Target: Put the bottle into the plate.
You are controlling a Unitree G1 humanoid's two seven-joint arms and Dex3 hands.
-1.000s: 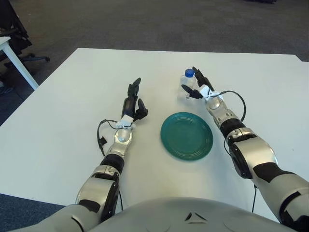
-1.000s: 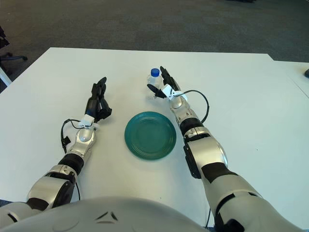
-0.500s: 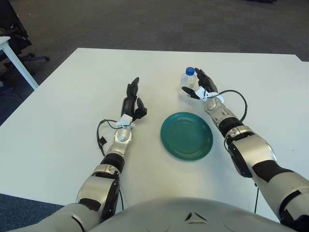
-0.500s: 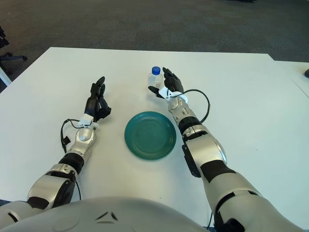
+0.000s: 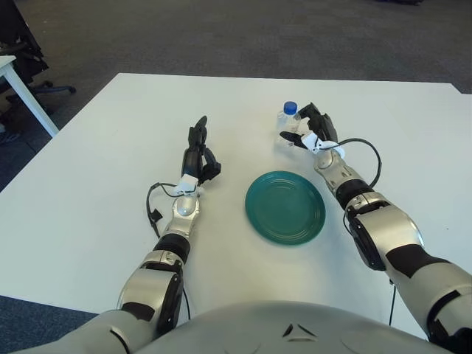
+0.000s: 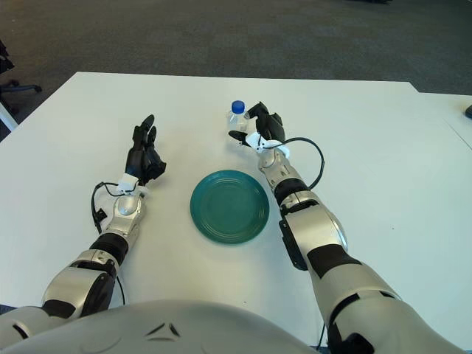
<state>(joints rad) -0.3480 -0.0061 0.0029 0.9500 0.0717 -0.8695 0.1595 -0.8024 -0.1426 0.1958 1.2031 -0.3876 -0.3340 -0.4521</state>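
Observation:
A small clear bottle [image 5: 288, 120] with a blue cap stands upright on the white table, beyond the teal plate [image 5: 285, 207]. My right hand [image 5: 304, 130] is just right of the bottle. Its thumb reaches in front of the bottle's foot and its fingers [image 5: 316, 119] are half curled beside the bottle, not wrapped around it. The plate has nothing on it and lies between my two forearms. My left hand [image 5: 198, 150] shows left of the plate, its fingers stretched out and pointing away from me, holding nothing.
The white table [image 5: 96, 184] stretches wide on both sides. Its far edge runs behind the bottle, with dark carpet beyond. Another white table's leg [image 5: 26, 92] and an office chair [image 5: 18, 44] stand on the floor at far left.
My right hand's fingers have bent from stretched out to half curled beside the bottle, and the bottle has shifted slightly away. My left hand has drifted a little left and farther out.

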